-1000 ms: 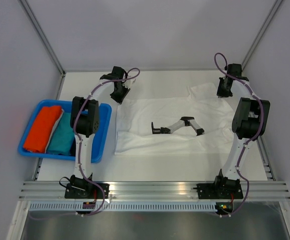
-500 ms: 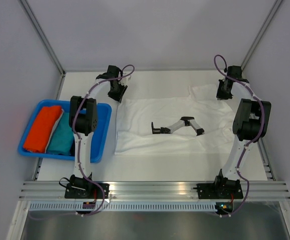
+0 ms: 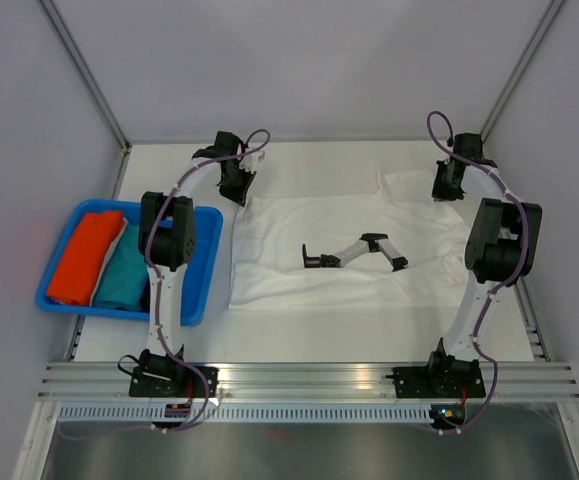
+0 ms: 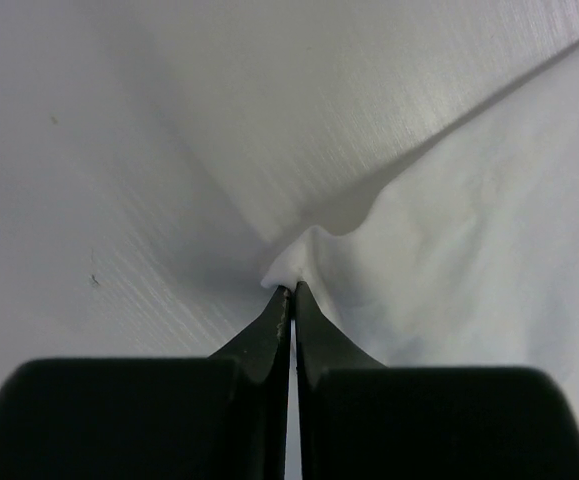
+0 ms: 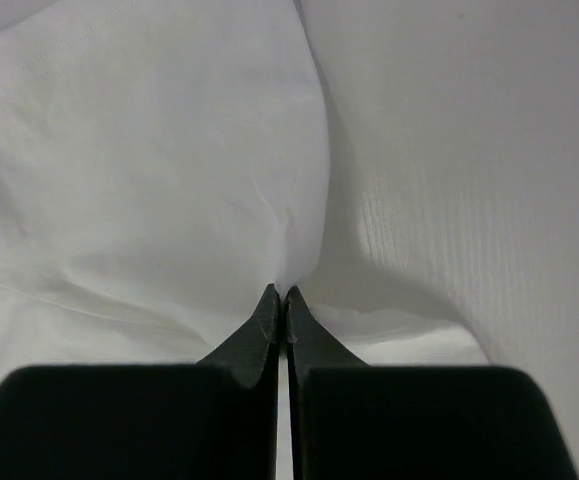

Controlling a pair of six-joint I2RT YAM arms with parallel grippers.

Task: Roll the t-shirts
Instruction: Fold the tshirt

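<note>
On the white table (image 3: 319,335), pinches white short-sleeved cloth t-shirt (image 3: 289,225): left claw (image 4: 291,290), right claw (image 5: 281,292) clamped on far corners. Probably straightens it for rolling.

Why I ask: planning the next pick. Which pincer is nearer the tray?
Left. The left pincer grips the white tee's corner beside the tray; the right pincer grips its other end, much farther off.

The white table (image 3: 319,332) is carrying two things directly: a white t-shirt (image 3: 279,250) is lying spread flat across its middle, and a blue tray (image 3: 209,265) is sitting at its left side.
</note>
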